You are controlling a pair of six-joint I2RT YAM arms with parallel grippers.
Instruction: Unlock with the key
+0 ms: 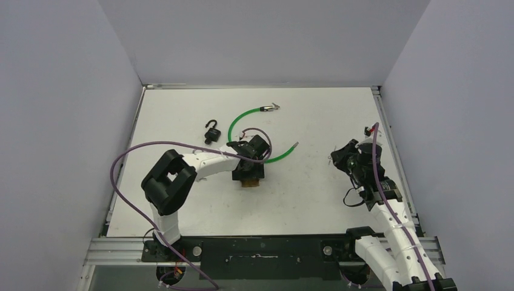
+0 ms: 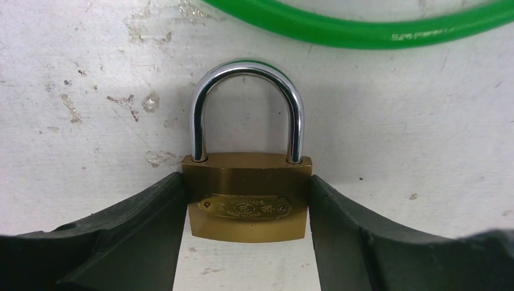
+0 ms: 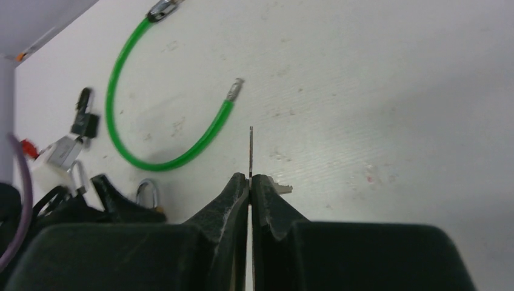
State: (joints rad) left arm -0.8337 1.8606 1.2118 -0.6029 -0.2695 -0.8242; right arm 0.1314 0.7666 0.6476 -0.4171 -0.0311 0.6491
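Padlock [image 1: 248,180] of brass, lying flat on the table [image 1: 315,206] left of centre, partly under the left gripper [image 1: 250,159]. Just behind it, a green cable [image 1: 242,118] in a curve; further back and to the left, a small black lock [image 1: 211,132], apart from both. Over the right side of the table, the right gripper [image 1: 339,159], raised and well apart from the padlock.

Left wrist view: padlock [image 2: 247,200] face up, shackle [image 2: 245,73] seated in both holes, so judged locked. Both fingers [image 2: 133,236] closed against the flanks of the brass body, touching on each side. Bottom face with the keyhole not visible.

Right wrist view: right gripper clamped together on the key [image 3: 250,151], blade seen edge-on, projecting forward past the fingertips. Teeth not readable.

Handling, as judgement: padlock likely heavy for its size, rigid, smooth-sided, apt to slide or twist on the table; best held across the flat body, shackle left free. Key light, thin, stiff, liable to pivot in the pinch; best held by the bow, blade lined up with the keyhole.
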